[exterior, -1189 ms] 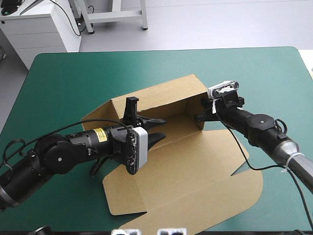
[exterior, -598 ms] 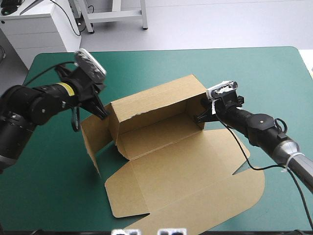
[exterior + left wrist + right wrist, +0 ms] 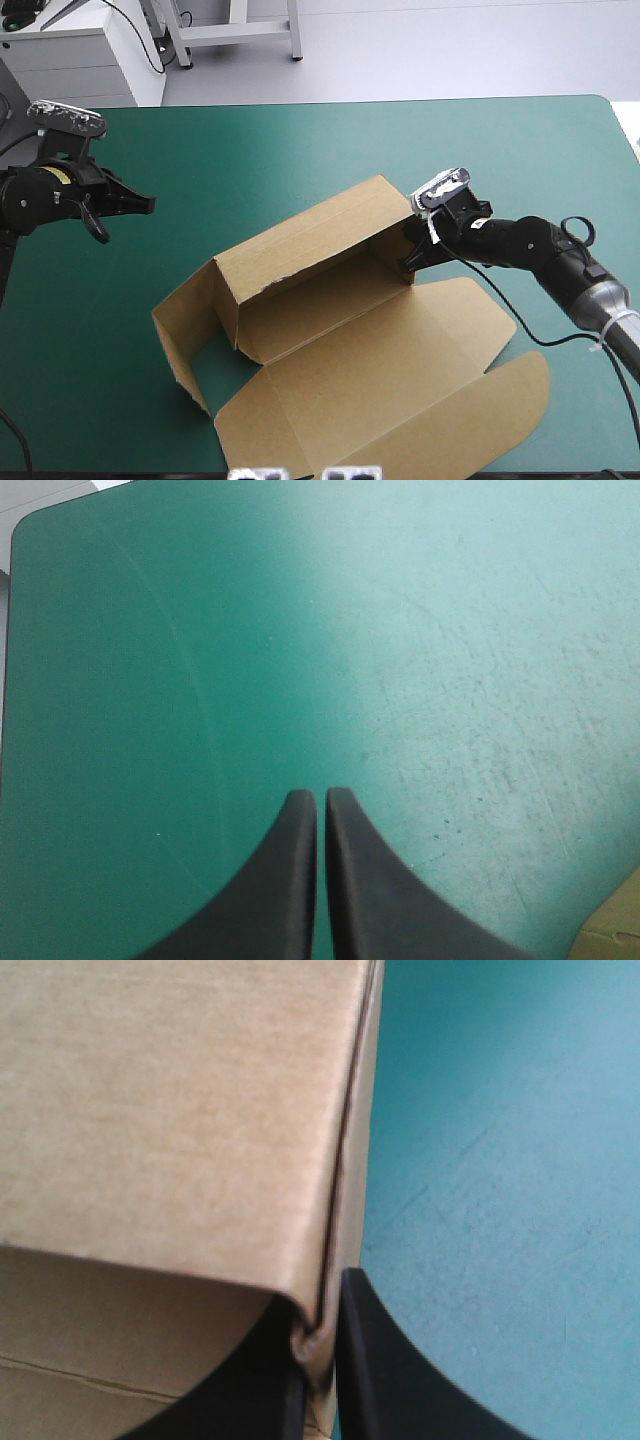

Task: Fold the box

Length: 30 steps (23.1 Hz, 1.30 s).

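While the right gripper (image 3: 408, 258) pinches the right-hand end wall of the brown box (image 3: 380, 370), fingers all but closed on the board, the half-raised box sits centre frame. At upper left, the left gripper (image 3: 148, 203) hovers over the teal-green cover (image 3: 300, 140), fingers pressed together, holding nothing.

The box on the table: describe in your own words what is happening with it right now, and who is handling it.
The brown box is partly folded: its far wall and left end flap stand up, while the front panels lie flat on the teal-green cover. The right gripper is shut on the upright board at the box's right end. The left gripper is shut, holds nothing, and hangs over bare cover near the table's left side, apart from the box.
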Available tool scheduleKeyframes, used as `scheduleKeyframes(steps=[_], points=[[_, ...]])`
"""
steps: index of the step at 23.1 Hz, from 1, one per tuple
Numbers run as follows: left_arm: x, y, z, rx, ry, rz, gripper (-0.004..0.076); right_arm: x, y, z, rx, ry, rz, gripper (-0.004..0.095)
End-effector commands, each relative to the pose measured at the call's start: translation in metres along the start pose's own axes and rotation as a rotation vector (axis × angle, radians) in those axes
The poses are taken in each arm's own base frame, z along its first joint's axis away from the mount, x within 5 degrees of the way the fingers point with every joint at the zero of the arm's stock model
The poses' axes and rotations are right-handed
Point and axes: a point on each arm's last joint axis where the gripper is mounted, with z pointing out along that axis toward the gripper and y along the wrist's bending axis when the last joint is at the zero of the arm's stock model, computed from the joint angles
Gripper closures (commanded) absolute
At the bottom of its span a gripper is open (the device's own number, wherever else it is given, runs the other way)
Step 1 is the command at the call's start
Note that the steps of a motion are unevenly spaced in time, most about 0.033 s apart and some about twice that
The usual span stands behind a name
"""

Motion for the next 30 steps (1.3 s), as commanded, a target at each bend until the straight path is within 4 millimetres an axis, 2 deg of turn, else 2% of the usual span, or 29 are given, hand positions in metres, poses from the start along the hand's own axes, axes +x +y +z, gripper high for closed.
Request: scheduleKeyframes(steps=[1, 6, 8, 10, 12, 16, 18, 21, 25, 28, 30], points=[[-0.008, 0.002, -0.015, -0.031, -0.094, -0.019, 0.0715, -0.023, 0.001, -0.029, 0.018, 0.074, 0.039, 0.0928], [-0.003, 0.003, -0.001, -0.030, 0.009, -0.002, 0.0716, -0.048, -0.011, -0.054, 0.160, 0.168, 0.093, 0.0928], [-0.003, 0.005, 0.007, -0.042, 0.036, 0.009, 0.0716, -0.053, -0.016, -0.056, 0.191, 0.218, 0.105, 0.0928], [-0.003, 0.006, 0.017, -0.037, 0.058, 0.002, 0.0716, -0.058, -0.022, -0.048, 0.197, 0.263, 0.110, 0.0928], [-0.002, 0.006, 0.022, -0.031, 0.081, -0.013, 0.0716, -0.061, -0.032, -0.031, 0.199, 0.291, 0.153, 0.0928], [-0.006, 0.007, 0.023, -0.050, 0.042, -0.033, 0.0716, -0.068, -0.069, 0.026, 0.227, 0.361, 0.291, 0.0928], [-0.006, 0.007, 0.023, -0.050, 0.041, -0.033, 0.0716, -0.073, -0.078, 0.048, 0.221, 0.384, 0.298, 0.0928], [-0.006, 0.007, 0.023, -0.051, 0.039, -0.033, 0.0716, -0.080, -0.088, 0.067, 0.222, 0.369, 0.315, 0.0902], [-0.006, 0.007, 0.023, -0.051, 0.039, -0.033, 0.0716, -0.092, -0.092, 0.072, 0.225, 0.330, 0.311, 0.0630], [-0.006, 0.007, 0.023, -0.051, 0.036, -0.030, 0.0716, -0.101, -0.093, 0.067, 0.231, 0.293, 0.304, 0.0359], [-0.006, 0.007, 0.023, -0.051, 0.036, -0.027, 0.0716, -0.108, -0.091, 0.059, 0.228, 0.295, 0.301, 0.0259]])
